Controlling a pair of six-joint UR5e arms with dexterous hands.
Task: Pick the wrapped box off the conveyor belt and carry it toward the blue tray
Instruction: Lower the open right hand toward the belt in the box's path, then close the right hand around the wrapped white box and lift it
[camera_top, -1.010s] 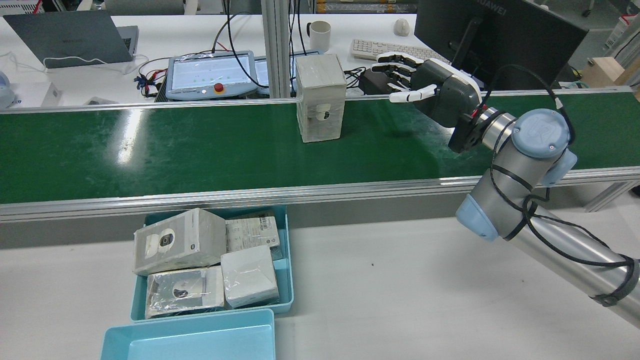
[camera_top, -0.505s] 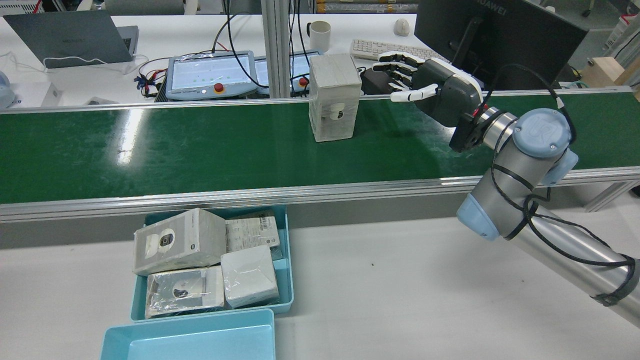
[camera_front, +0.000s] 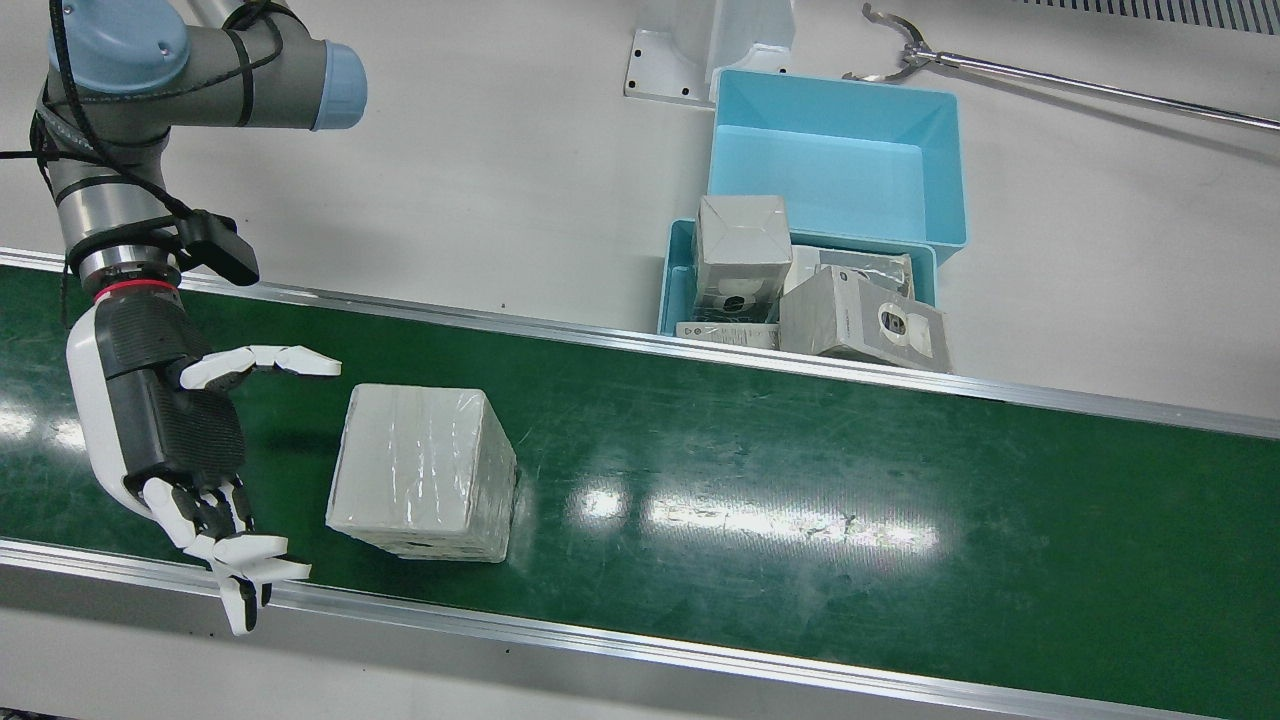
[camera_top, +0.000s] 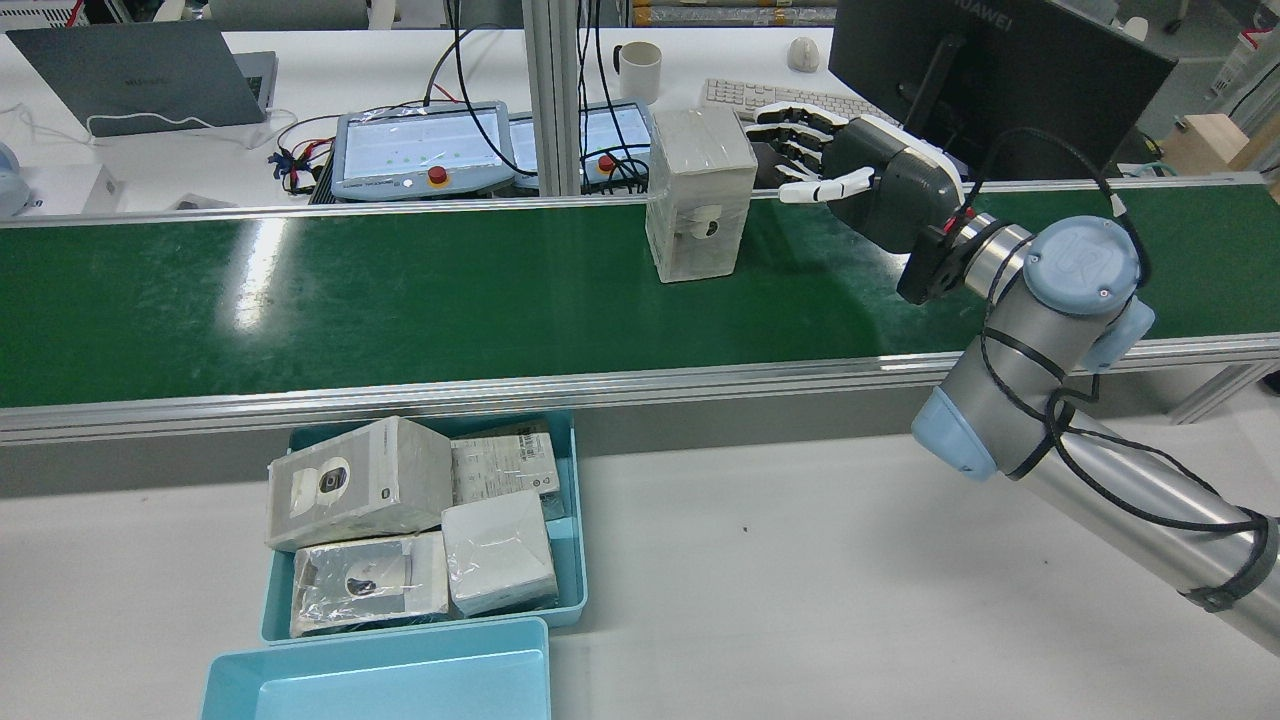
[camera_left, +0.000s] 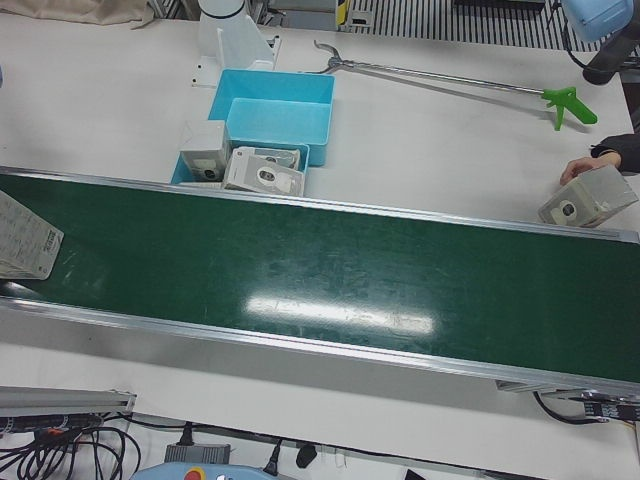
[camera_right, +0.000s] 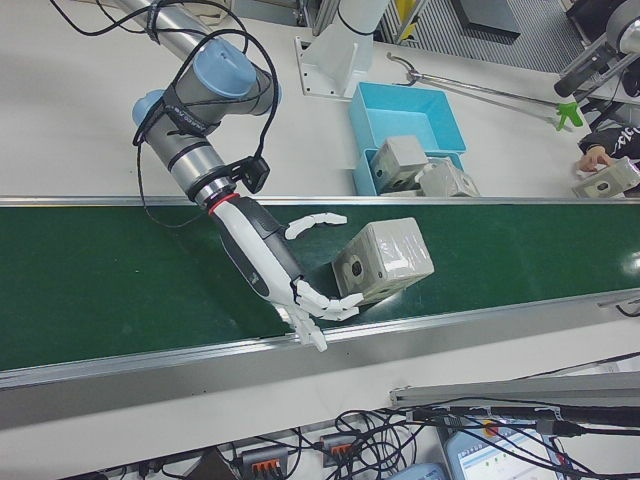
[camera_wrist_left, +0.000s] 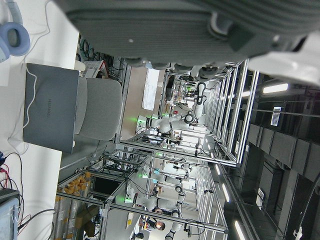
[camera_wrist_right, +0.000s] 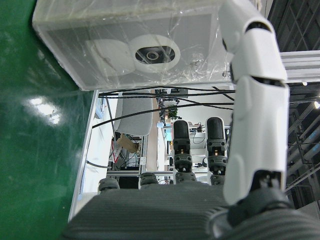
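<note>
The wrapped box (camera_top: 700, 195), grey under clear film with a camera picture on one side, stands upright on the green conveyor belt (camera_top: 400, 300). My right hand (camera_top: 860, 170) hovers over the belt just to the box's right, open, with its fingers spread toward the box. In the front view the box (camera_front: 420, 485) sits just beyond the tips of the thumb and the other fingers of the right hand (camera_front: 170, 430). The right hand view shows the box (camera_wrist_right: 135, 45) close ahead. The empty blue tray (camera_front: 835, 160) lies beyond the belt. In the left hand view my left hand's palm (camera_wrist_left: 175, 20) shows.
A second blue tray (camera_front: 672, 290) holding several wrapped boxes sits against the belt's rail beside the empty one. A person's hand (camera_left: 580, 168) holds another box (camera_left: 590, 198) at the belt's end. A long grabber tool (camera_left: 450, 78) lies on the table.
The box has travelled along the belt to the right in the rear view, closing on my right hand. The hand has stayed nearly still and open.
</note>
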